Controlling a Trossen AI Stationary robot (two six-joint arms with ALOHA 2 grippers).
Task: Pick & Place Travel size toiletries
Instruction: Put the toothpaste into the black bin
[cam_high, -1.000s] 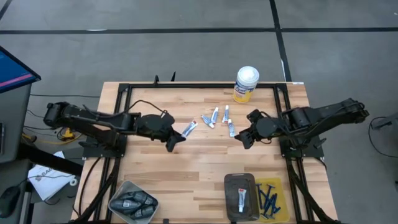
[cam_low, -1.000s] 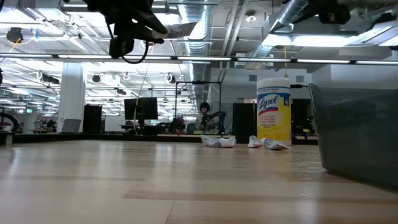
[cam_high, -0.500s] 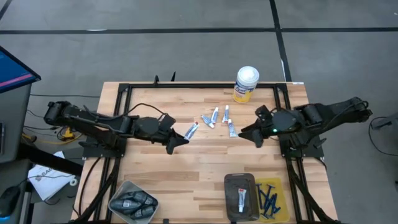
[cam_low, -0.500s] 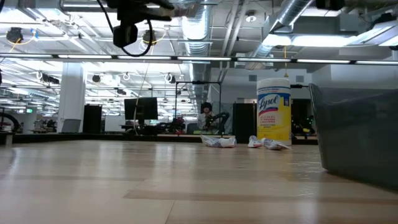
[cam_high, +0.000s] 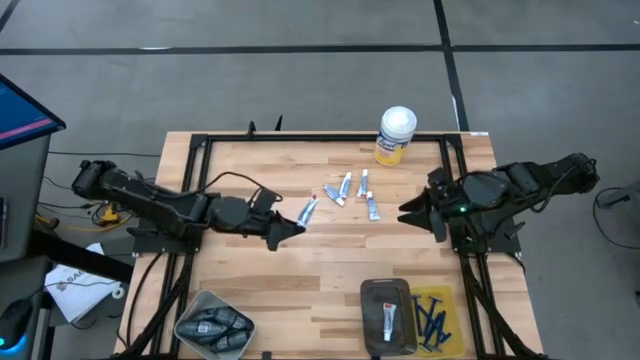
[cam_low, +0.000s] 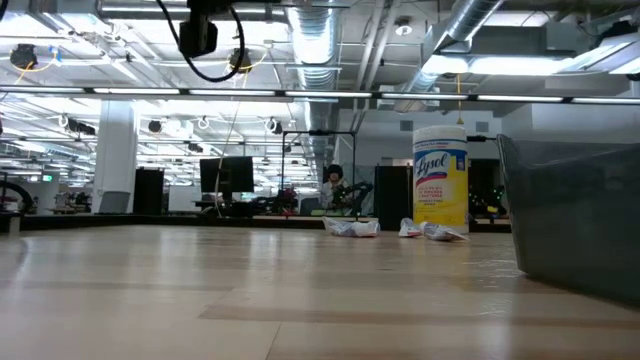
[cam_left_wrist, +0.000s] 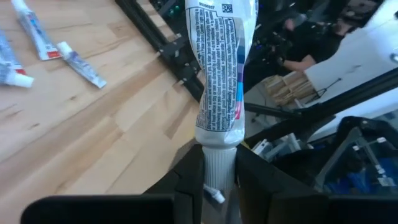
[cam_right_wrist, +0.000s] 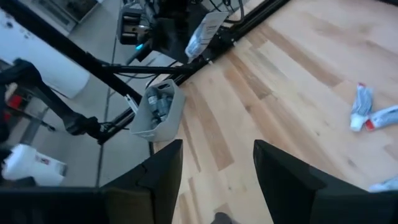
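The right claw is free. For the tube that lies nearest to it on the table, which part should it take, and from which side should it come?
Probably best from above, closing across the middle of the tube. It lies flat on the table, so a sideways approach would likely only push it. Its body is slim, and the open right claw should span it.

Left arm: reaches from the table's left edge toward the middle, stretched high and long.
Left gripper (cam_high: 287, 229): fingers (cam_left_wrist: 186, 180) clamped on the capped end of a white toothpaste tube (cam_left_wrist: 219, 68), which sticks out ahead of them.
Right arm: folded at the table's right edge, wrist pointing left.
Right gripper (cam_high: 416, 209): fingers (cam_right_wrist: 163, 167) spread apart, nothing between them.
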